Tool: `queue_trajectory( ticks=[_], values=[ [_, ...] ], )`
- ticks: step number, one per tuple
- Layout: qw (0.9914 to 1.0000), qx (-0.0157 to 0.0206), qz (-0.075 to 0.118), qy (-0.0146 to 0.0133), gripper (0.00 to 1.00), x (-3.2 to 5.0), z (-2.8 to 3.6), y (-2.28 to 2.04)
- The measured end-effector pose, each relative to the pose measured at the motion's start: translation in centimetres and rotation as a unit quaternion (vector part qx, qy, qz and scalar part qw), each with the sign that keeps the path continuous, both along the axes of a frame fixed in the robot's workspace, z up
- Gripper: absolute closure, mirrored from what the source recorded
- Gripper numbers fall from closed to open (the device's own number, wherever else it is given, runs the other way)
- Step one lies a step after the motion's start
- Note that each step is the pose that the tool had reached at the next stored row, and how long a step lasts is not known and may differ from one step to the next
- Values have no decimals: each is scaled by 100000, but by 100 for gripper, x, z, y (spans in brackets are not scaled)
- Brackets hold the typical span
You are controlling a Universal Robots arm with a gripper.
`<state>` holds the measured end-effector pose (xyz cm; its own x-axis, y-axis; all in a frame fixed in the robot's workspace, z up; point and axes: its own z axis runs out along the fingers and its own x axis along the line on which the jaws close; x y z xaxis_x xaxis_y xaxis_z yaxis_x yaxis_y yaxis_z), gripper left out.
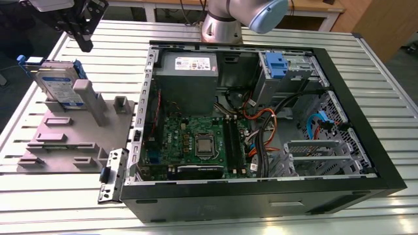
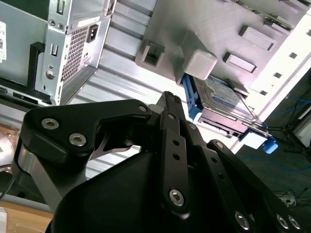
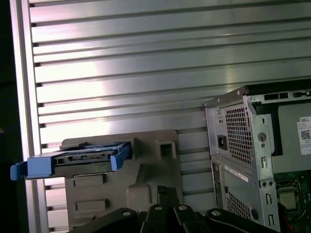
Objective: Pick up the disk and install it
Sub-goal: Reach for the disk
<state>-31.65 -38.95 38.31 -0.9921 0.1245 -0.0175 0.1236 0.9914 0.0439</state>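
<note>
Recorded the gripper (image 1: 85,48) hanging at the far left of the exterior view, above and a little beyond the disk (image 1: 60,83), well apart from it. Showed the black fingers clenched tip to tip with nothing between them, both in that view and in the second wrist view. Found the disk standing on edge and tilted in a grey fixture (image 1: 72,142), leaning against an upright grey post (image 1: 91,100), with blue side rails along its edges and the white-and-blue label turned toward the exterior camera. Presented the same disk (image 3: 82,158) edge-on in the first wrist view, with one blue rail end jutting past the fixture's side. Placed the fixture on a slatted aluminium table (image 1: 39,196), just beside the left wall of an open computer case (image 1: 365,147). Revealed inside the case a grey power supply (image 1: 186,83) at the far side, a green motherboard (image 1: 196,142) nearer, and a blue-fronted caddy (image 1: 275,66) seated in a metal cage at the far right. Set the arm's base (image 1: 222,29) on the table just beyond the case.
</note>
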Motion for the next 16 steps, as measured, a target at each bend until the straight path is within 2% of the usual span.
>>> queue_trajectory(
  ticks=[3,4,11,16],
  values=[
    [99992,2,2,1256,89,1,-6,0],
    [99989,4,0,1464,89,0,-7,0],
    [99989,-4,-1,1503,89,-6,-6,0],
    [99989,-3,2,1500,89,-91,-15,6]
  ],
)
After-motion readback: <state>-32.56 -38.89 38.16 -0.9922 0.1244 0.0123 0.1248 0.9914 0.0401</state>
